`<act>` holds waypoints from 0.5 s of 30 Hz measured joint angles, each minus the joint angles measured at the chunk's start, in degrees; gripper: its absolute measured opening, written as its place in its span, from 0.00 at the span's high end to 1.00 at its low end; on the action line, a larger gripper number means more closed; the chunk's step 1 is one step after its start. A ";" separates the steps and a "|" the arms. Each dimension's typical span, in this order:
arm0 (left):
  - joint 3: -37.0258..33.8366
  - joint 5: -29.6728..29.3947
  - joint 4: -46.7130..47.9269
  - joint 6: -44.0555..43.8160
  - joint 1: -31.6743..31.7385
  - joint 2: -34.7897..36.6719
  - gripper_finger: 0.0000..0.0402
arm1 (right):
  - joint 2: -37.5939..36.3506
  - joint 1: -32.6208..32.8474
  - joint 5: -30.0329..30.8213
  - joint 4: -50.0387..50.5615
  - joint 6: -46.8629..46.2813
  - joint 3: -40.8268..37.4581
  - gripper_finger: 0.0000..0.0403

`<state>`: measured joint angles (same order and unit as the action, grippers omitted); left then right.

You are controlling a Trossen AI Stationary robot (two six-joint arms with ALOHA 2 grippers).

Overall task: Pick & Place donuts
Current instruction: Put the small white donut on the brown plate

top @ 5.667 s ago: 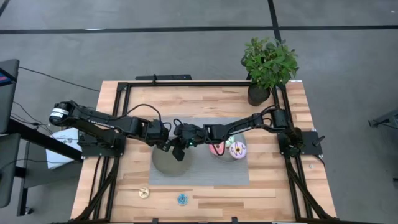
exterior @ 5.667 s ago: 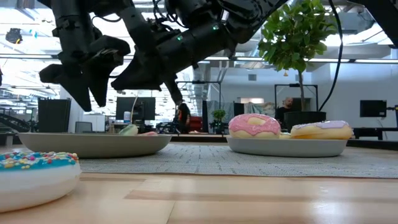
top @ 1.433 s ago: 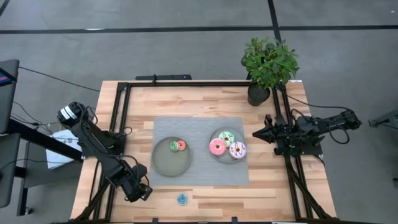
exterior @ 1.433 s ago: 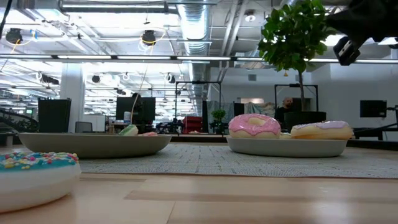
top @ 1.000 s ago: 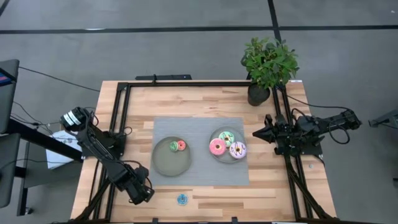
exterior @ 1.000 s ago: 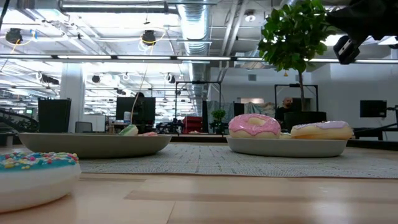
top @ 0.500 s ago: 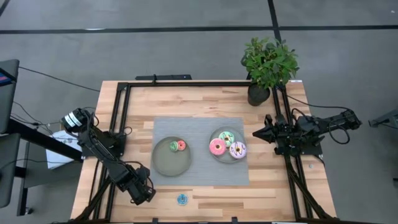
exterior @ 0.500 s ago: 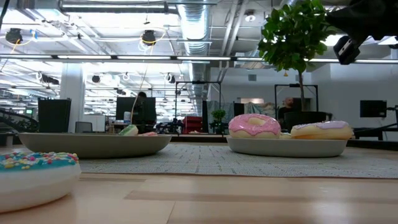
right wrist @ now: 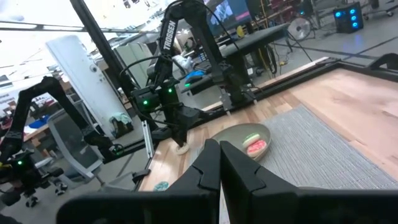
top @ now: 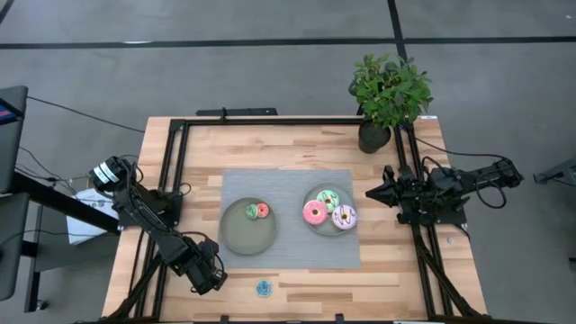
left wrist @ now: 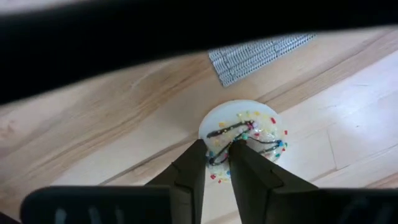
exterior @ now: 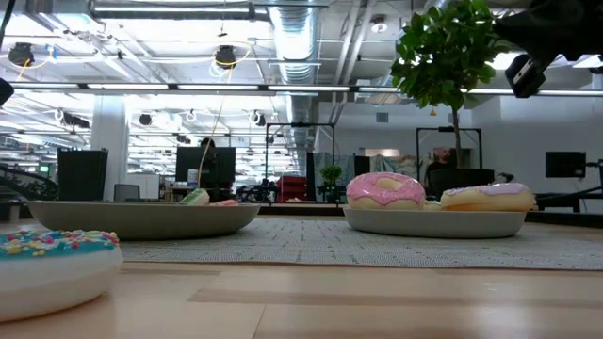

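My left gripper (top: pixel 208 280) is down at the table's near-left part, shut on the tiny cream donut (left wrist: pixel 249 130), which the gripper hides in the high view. The tiny blue donut (top: pixel 263 288) lies flat on the wood to its right and shows close up in the low view (exterior: pixel 47 268). The left plate (top: pixel 241 236) holds the tiny red (top: pixel 263 211) and green (top: pixel 251 211) donuts. The right plate (top: pixel 317 225) holds the pink (top: pixel 314 212), green-white (top: pixel 328 199) and white-purple (top: pixel 344 217) donuts. My right gripper (top: pixel 371 192) waits shut by the table's right edge. My left gripper (left wrist: pixel 217 149) pinches one side of the cream donut's ring (left wrist: pixel 219 160) between its two fingers, coming from above and pointing down. The donut lies flat on the wooden table top.
A grey mat (top: pixel 288 184) lies under both plates. A potted plant (top: pixel 389 90) stands at the far-right corner. Black frame rails (top: pixel 171 171) run along the table's left, right and far sides. Bare wood lies along the near edge around the blue donut.
My left gripper has moved down and toward the table's near-left, settling over the cream donut. The plates and the other donuts have kept still; my right arm has moved up and back to the table's right edge.
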<state>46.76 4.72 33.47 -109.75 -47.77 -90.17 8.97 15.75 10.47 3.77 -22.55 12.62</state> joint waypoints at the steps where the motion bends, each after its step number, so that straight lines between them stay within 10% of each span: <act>1: 0.00 -0.02 0.00 -0.09 0.00 0.00 0.86 | 0.00 0.00 -0.01 0.00 0.00 0.00 1.00; 15: 2.94 -2.14 2.08 -0.97 -0.04 0.02 0.88 | 0.00 -0.02 0.01 0.02 0.00 0.00 1.00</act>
<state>49.70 2.58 35.56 -110.72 -47.81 -90.15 8.97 15.73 10.48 3.79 -22.55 12.62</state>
